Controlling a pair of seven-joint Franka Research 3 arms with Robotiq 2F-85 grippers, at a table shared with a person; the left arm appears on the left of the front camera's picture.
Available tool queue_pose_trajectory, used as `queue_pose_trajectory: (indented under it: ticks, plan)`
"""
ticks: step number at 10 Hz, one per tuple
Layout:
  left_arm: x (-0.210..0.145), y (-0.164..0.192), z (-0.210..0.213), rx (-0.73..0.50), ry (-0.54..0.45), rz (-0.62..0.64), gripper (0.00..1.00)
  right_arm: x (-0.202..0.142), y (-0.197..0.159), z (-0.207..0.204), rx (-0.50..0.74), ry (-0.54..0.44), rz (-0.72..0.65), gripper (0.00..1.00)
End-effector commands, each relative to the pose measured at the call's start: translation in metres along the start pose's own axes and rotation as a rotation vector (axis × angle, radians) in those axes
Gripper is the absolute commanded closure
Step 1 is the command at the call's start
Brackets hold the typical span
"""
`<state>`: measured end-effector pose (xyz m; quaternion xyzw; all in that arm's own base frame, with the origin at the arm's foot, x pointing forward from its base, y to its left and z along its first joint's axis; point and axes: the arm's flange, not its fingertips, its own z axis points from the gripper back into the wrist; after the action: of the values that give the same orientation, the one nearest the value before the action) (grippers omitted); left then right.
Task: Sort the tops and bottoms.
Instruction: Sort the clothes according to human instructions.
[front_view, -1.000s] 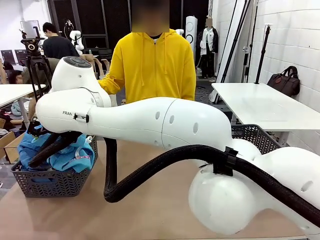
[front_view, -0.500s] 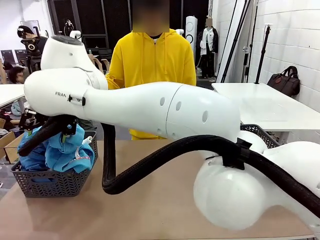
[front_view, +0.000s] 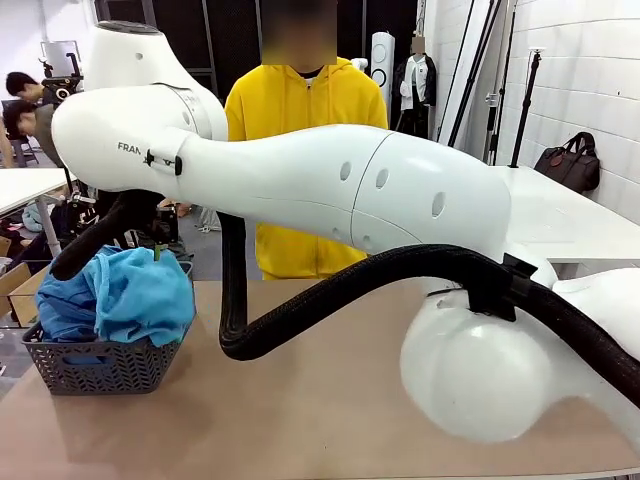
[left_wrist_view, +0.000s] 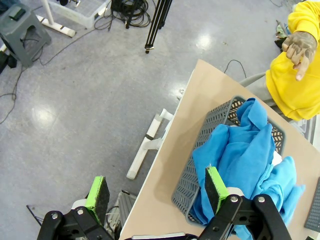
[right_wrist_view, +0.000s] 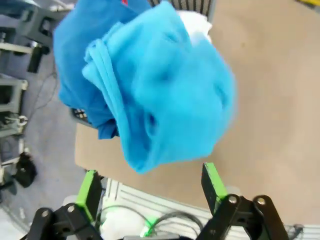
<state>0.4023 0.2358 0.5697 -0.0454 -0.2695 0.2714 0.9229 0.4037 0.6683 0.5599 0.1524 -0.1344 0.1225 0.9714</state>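
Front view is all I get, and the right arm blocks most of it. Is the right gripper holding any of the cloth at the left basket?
Observer: No. In its wrist view the right gripper is open and empty, above the turquoise garment.
Operator: And the left gripper?
Observer: The left gripper is open too, holding nothing, beside the grey mesh basket at the table's edge.
Operator: Anything besides blue in that basket?
Observer: Yes, a bit of white cloth shows behind the turquoise garment, next to a royal blue garment.
Operator: Where is the person's hand?
Observer: One hand is raised beyond the basket, away from the cloth.
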Motion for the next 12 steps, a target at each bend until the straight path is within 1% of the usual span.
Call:
queue_pose_trajectory:
  ticks: [1,3,4,5,6,8,10,11,12]
  plan:
    - [0.001,0.001,0.001,0.002,-0.003,0.009,0.00,0.017,0.026,-0.004,-0.024,-0.054,0.005,0.00]
    - [0.001,0.001,0.001,0.002,-0.003,0.009,0.00,0.016,0.026,-0.002,-0.072,-0.061,-0.017,0.00]
    - [0.001,0.001,0.001,0.002,-0.003,0.009,0.00,0.015,0.019,0.007,-0.098,-0.048,-0.032,0.00]
    - [0.001,0.001,0.001,0.002,-0.003,0.009,0.00,0.015,0.002,0.022,-0.170,-0.002,-0.036,0.00]
    - [0.001,0.001,0.001,0.002,-0.003,0.009,0.00,0.017,-0.016,0.035,-0.190,0.045,-0.060,0.00]
    - [0.001,0.001,0.001,0.002,-0.003,0.009,0.00,0.013,-0.071,0.072,-0.249,0.116,-0.076,0.00]
    - [0.001,0.001,0.001,0.002,-0.003,0.009,0.00,-0.016,-0.137,0.103,-0.298,0.083,-0.195,0.00]
    - [0.001,0.001,0.001,0.002,-0.003,0.009,0.00,-0.036,-0.168,0.118,-0.332,0.099,-0.226,0.00]
    - [0.001,0.001,0.001,0.002,-0.003,0.009,0.00,-0.055,-0.196,0.130,-0.352,0.075,-0.280,0.00]
